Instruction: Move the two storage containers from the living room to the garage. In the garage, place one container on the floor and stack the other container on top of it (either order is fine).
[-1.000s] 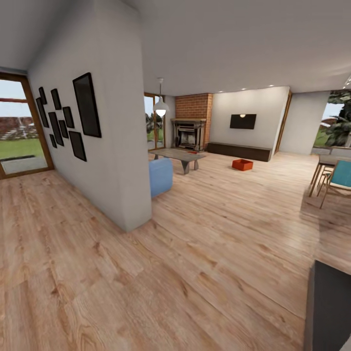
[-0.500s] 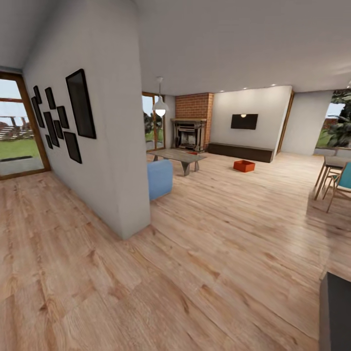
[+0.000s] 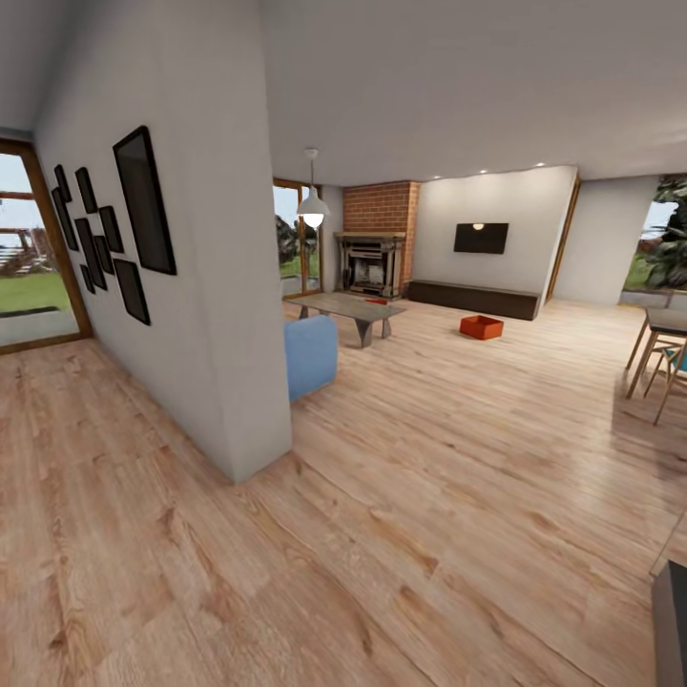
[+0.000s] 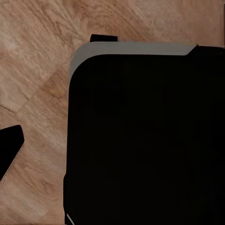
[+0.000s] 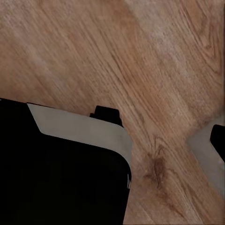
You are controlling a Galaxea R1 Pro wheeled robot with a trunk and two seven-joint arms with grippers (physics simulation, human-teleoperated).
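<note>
Far across the living room, on the light wood-plank floor (image 3: 448, 448), one red-orange storage container (image 3: 481, 327) sits upright with its open top up. Its long axis runs roughly left to right across the scene, slightly slanted, with a long wall turned toward the camera. It lies just in front of the long dark low cabinet (image 3: 472, 299) that runs under the wall-mounted television (image 3: 481, 238), and to the right of the low grey table (image 3: 348, 307).

No claw appears in the head view, so the container's place relative to either one cannot be read, beyond that it sits far off. Whether the claws are wide or narrow cannot be told: both wrist views look down at plank flooring past a large black body with a grey rim (image 4: 140, 136) (image 5: 61, 168).

Behind the table stands a brick fireplace (image 3: 374, 250) on the far wall, and a white lamp (image 3: 313, 207) hangs above the table's left end. Nearer, a blue sofa end (image 3: 310, 355) pokes out from behind a white partition wall (image 3: 205, 286) that carries black picture frames (image 3: 143, 202). At the right edge stand wooden chair legs (image 3: 658, 367).
</note>
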